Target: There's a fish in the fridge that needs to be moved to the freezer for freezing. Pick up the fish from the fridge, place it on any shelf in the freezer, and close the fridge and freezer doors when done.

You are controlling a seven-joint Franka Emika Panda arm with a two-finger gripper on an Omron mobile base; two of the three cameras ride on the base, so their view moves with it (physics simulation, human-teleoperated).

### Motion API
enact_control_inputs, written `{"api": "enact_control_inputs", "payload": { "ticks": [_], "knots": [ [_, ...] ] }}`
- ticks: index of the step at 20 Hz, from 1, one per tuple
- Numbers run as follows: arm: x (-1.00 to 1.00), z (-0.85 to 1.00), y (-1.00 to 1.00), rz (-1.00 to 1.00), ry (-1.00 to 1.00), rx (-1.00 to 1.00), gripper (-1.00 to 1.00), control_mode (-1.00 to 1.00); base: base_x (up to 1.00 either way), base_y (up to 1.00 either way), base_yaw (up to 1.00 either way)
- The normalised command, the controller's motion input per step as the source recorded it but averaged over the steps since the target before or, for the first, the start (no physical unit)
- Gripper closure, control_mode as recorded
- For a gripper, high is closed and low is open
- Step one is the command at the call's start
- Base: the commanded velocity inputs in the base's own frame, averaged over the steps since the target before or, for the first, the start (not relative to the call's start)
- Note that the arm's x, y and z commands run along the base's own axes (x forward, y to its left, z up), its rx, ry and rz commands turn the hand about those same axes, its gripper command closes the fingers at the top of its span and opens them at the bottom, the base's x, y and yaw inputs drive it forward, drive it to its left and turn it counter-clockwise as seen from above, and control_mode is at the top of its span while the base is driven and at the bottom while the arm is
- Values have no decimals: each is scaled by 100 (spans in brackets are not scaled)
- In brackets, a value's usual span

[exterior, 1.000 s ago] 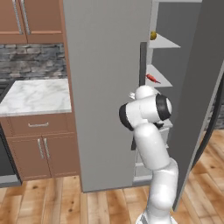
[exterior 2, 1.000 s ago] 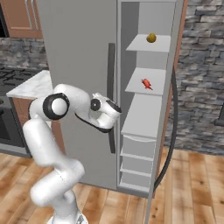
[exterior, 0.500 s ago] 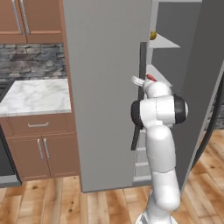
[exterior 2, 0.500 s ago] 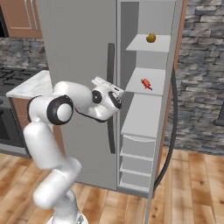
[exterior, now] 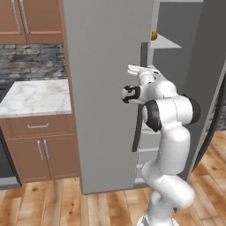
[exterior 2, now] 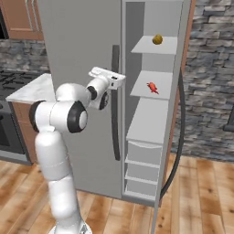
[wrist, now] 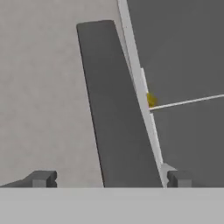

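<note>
Freezer (exterior 2: 155, 119) open; solid pale grey shelves. Top shelf (exterior 2: 151, 47) carries small yellow ball (exterior 2: 157, 39). Next shelf down (exterior 2: 141, 87) carries the fish (exterior 2: 152, 87), lying flat near its middle.

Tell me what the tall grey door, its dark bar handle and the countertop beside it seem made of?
Tall grey door: likely painted or brushed metal, flat matte, no gloss. Dark bar handle: maybe dark metal or plastic, uniformly dull. Countertop: looks like marble, white with grey veins.

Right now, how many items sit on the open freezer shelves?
2: a yellow ball on the top shelf, the fish on the shelf below. The drawers may hide more.
</note>
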Motion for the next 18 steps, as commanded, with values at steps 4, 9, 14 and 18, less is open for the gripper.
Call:
{"api": "enact_control_inputs", "payload": {
  "ticks": [4,9,14,18],
  "knots": [
    [-59,100,0,0,-18,-18,-100,-100,0,0,0],
    [-49,100,-5,0,-9,-13,-100,-100,0,0,0],
    [-47,96,-15,0,-14,-10,-100,-100,0,0,0],
    [-97,19,-7,0,12,-9,-100,-100,0,0,0]
  ]
}}
